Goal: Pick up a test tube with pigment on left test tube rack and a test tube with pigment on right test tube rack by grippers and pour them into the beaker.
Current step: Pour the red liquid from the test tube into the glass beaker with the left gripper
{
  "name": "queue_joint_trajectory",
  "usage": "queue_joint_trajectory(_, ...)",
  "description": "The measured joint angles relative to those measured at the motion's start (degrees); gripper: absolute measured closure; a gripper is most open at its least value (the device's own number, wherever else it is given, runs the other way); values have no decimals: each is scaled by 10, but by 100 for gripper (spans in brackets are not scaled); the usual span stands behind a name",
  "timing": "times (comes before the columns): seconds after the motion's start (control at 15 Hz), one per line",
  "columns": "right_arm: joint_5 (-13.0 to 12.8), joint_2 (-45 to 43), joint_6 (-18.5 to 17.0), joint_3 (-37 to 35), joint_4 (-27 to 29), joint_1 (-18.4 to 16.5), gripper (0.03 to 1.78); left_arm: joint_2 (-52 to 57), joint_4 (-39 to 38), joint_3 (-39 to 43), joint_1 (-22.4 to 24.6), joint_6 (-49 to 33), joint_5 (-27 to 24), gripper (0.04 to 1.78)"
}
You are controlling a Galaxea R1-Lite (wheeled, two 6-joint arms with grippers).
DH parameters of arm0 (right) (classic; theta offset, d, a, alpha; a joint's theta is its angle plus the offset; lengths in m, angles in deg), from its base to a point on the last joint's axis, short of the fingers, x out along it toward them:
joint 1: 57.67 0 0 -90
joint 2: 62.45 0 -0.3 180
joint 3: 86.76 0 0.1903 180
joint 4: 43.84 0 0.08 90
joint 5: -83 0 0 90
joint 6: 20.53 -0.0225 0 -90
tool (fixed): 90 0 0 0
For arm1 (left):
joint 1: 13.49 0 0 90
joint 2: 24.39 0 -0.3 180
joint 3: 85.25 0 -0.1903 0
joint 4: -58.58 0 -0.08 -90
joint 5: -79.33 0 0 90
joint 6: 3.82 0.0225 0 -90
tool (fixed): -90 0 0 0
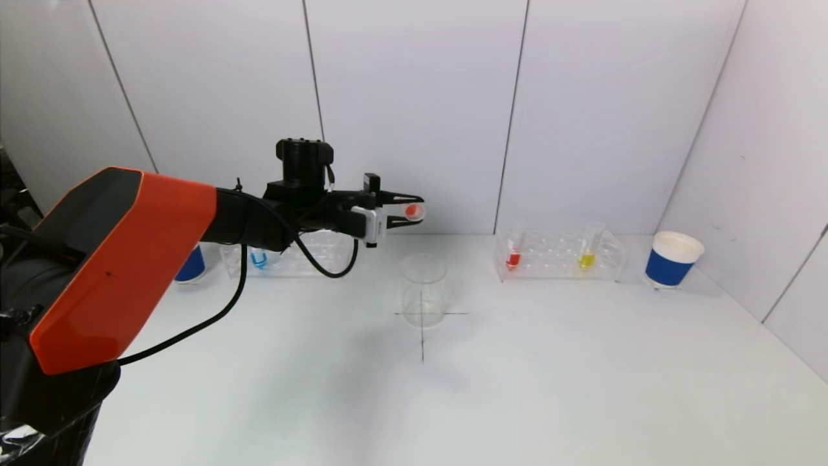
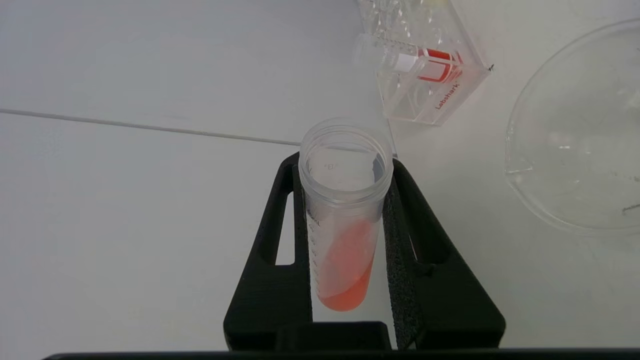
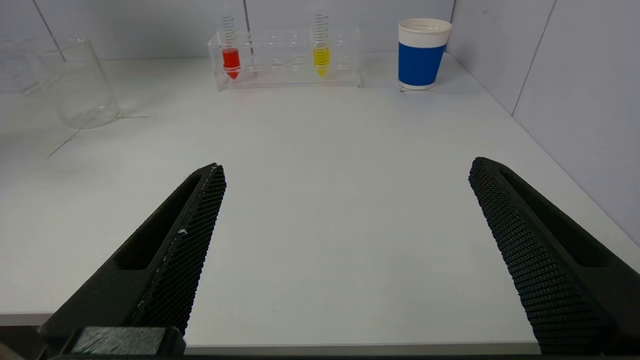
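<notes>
Left claw (image 2: 345, 240) grips orange tube (image 2: 345, 220); right claw (image 3: 345, 250) wide over white table (image 3: 320, 175), grey panelled walls.

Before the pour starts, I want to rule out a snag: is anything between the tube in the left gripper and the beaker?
Nothing visible. The left gripper holds the orange-pigment tube tilted in the air, above and just behind the beaker, with only open space between them.

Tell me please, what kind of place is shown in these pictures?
Probably a small laboratory-style test bench: a white table enclosed by plain white panels. On it stand a clear glass beaker, a clear test tube rack holding tubes of red and yellow liquid, and a blue paper cup.
</notes>
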Motion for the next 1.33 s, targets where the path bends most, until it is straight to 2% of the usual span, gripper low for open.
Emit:
queue_joint_trajectory(0.87,0,0,0,0,0,0,4,-15,2,15,-5,159,45,138)
queue_joint_trajectory(1.33,0,0,0,0,0,0,4,-15,2,17,-5,207,58,138)
